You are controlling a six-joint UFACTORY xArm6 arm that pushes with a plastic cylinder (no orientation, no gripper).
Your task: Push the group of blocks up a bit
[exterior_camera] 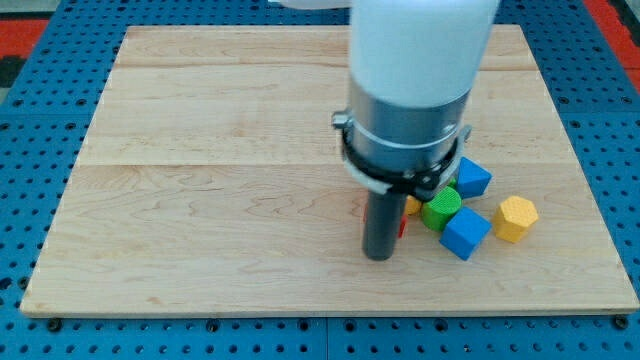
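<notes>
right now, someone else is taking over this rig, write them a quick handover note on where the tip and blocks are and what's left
Tip: my tip is down on the wooden board, at the left edge of the group of blocks, touching or nearly touching.
Blocks: clustered at the board's lower right: blue triangular block at the top, green cylinder in the middle, blue cube below it, yellow hexagonal block on the right. Red and orange slivers show beside the rod, mostly hidden by the arm.
Done: cannot tell.
Left: move below the group, push it up a bit.
</notes>
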